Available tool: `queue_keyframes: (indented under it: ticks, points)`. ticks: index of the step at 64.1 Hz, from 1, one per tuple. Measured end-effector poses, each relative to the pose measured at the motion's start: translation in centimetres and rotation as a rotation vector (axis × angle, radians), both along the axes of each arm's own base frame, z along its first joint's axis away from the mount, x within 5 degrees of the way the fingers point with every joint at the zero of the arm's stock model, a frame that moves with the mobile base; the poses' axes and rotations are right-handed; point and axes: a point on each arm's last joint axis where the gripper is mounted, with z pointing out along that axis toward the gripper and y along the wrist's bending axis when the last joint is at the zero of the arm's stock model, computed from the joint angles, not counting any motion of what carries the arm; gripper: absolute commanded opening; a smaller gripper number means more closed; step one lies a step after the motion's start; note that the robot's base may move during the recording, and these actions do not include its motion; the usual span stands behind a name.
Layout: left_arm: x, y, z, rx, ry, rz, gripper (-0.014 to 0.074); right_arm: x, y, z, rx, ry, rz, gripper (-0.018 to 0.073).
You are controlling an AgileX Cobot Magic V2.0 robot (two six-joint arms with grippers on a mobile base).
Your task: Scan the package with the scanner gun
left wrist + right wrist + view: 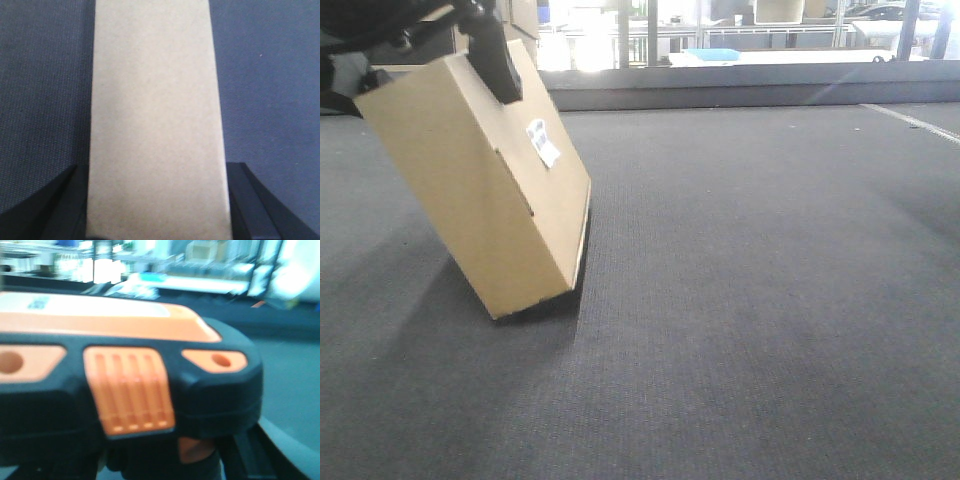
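Tan cardboard, flat and rectangular, the package (480, 185) stands tilted on the grey carpeted surface (770, 300), touching it only along its lower edge and leaning away to the left. Its broad face turns toward the front camera and carries a small white barcode label (543, 142) near the upper right, with a short dark slit (516, 186) just below and left of it. The right-hand side wall shows as a wide tan face, the one with the label.

At the top edge the left gripper (157, 212) clamps the package: in the left wrist view its 2 black fingers (67, 210) press against either side of the plain narrow face (no label or mark on that side).

Orange and black fill the right wrist view, where the scanner gun (125, 390) sits very close and blurred, showing a ribbed orange panel, 2 orange insets with round holes and a pale top strip. The right gripper (150, 465) holds it from below, 1 dark finger (247, 457) visible against its lower right.
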Motion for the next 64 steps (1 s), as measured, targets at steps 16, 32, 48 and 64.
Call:
queue_keyframes:
  ticks: [16,32,48,64]
  points:
    - [-0.6,0.2,0.9,-0.043,-0.010,0.008,-0.0111,-0.7,1.7,0.5,-0.223,0.062,-0.094,-0.0158]
    - [-0.9,0.1,0.7,-0.057,0.032,0.003,-0.0111,-0.9,1.8,0.8,-0.324,0.055,-0.152,-0.0158]
    - [-1.1,0.0,0.8,-0.049,0.037,-0.032,-0.0111,-1.0,1.6,0.8,-0.326,0.058,-0.184,-0.0158]
    - [-1.3,0.1,1.1,-0.050,0.027,-0.043,-0.0111,-1.1,0.9,1.0,-0.240,0.069,-0.281,-0.0158]
